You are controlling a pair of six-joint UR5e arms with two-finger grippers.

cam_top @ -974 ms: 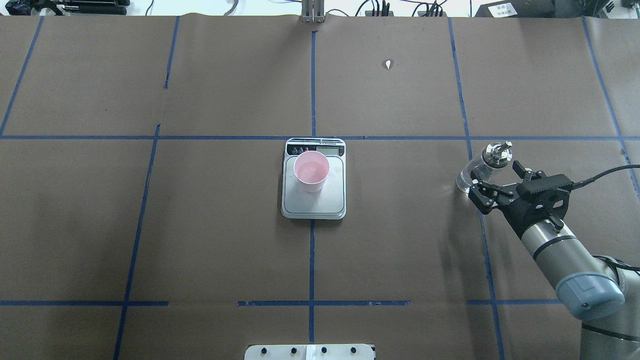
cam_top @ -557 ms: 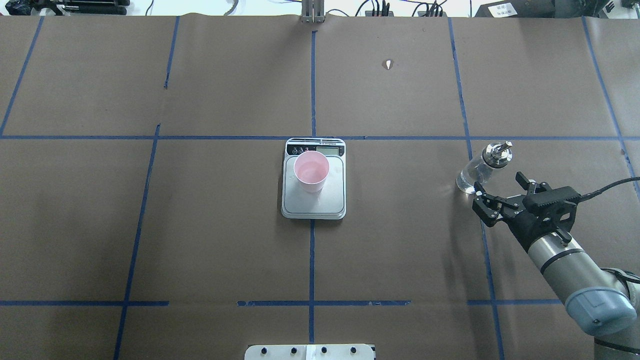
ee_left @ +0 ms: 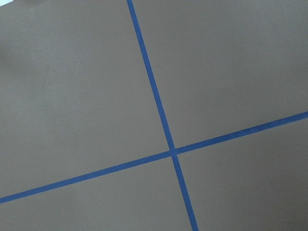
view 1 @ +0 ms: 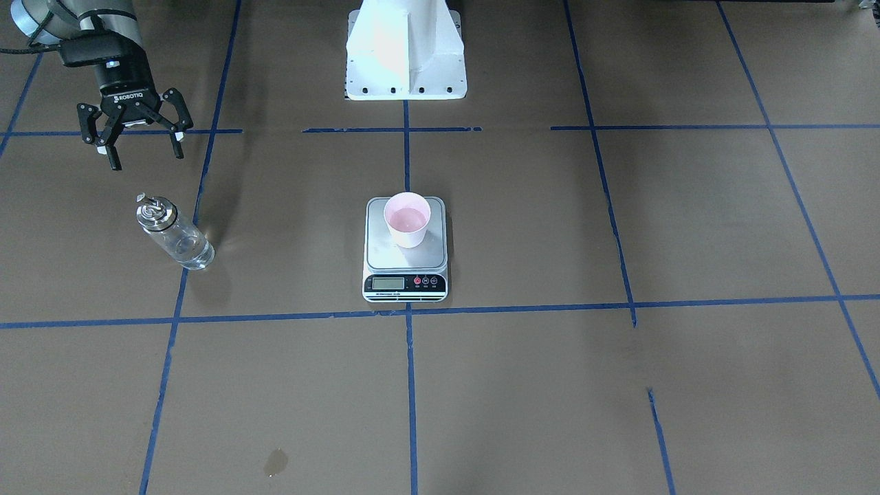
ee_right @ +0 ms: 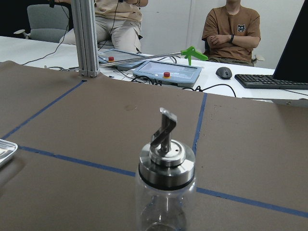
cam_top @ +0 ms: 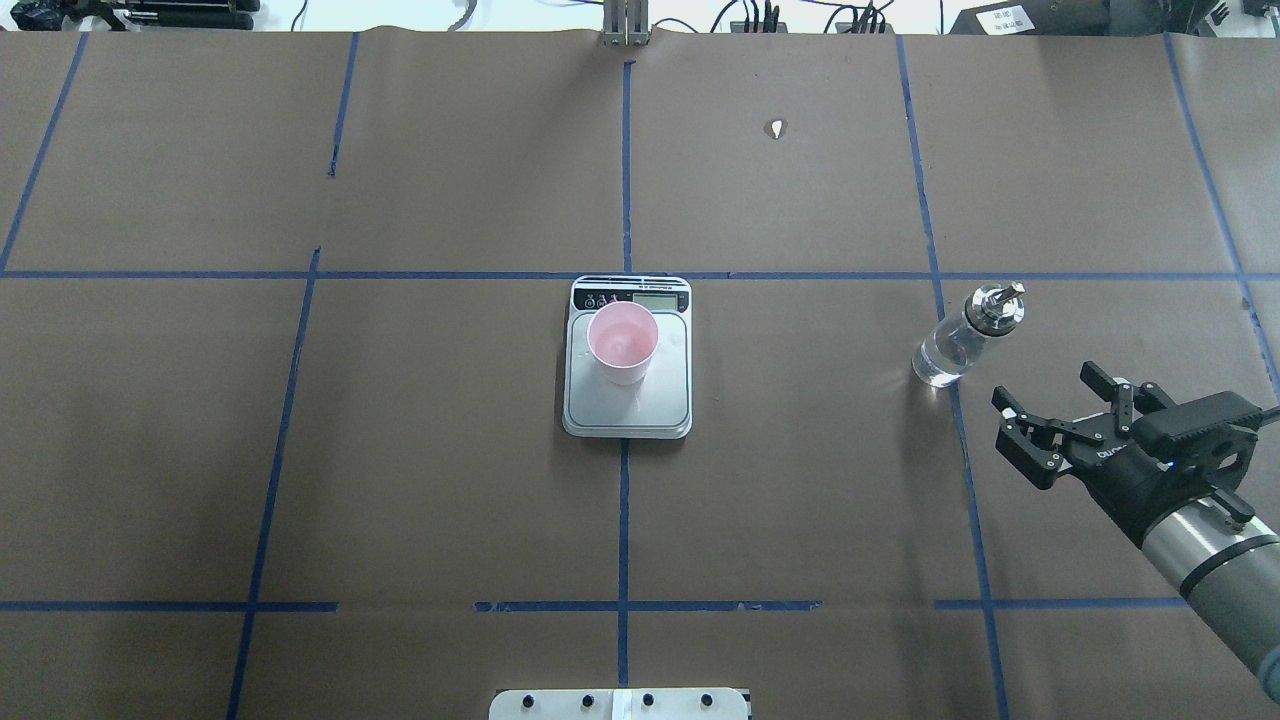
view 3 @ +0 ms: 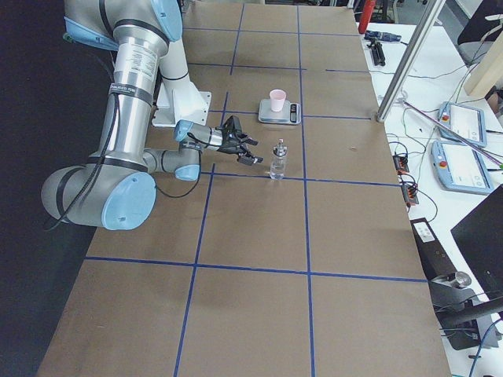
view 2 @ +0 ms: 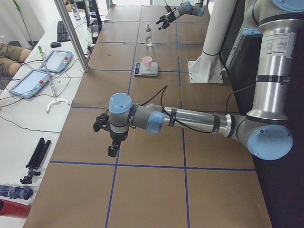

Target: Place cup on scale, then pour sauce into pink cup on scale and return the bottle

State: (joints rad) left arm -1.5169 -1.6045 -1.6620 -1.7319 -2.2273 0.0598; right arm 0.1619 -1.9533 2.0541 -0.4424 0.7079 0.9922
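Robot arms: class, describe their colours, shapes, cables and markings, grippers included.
The left arm and right arm are silver tubes with pale blue joint caps, a black cable along each. The right gripper is black, with two jointed fingers and white ROBOTIQ lettering; the left gripper is black too.
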